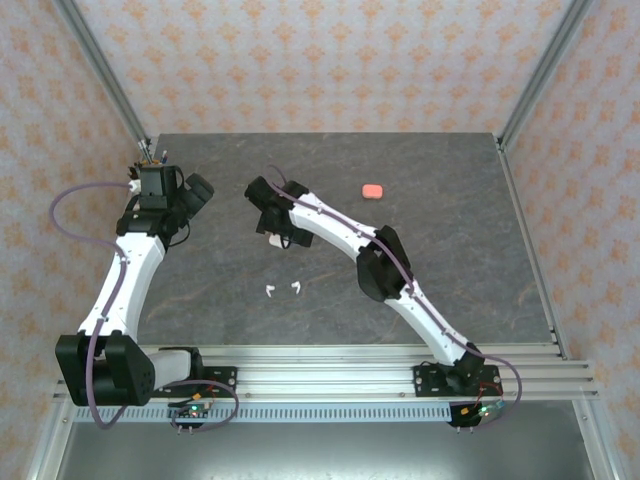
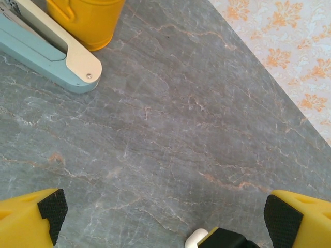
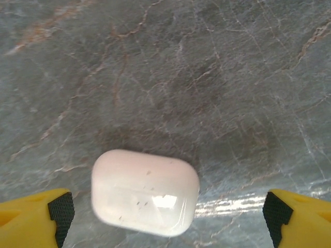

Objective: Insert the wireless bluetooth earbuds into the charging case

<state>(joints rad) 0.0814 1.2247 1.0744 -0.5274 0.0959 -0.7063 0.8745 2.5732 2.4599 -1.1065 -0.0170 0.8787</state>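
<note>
Barely begun — two white earbuds [image 1: 270,291] lie loose on the desk [image 1: 450,250] near the shut white case [image 3: 145,192] — right jaws spread wide astride it, left jaws wide, empty.

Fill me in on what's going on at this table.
Two robot arms are working on getting earbuds into a charging case. The right gripper hangs open over a white case lying on the table, with a finger on either side and neither touching it. Two white earbuds lie loose nearer the front edge, and a salmon-pink case sits further back. The left gripper is open and empty at the left, near a yellow container.
</note>
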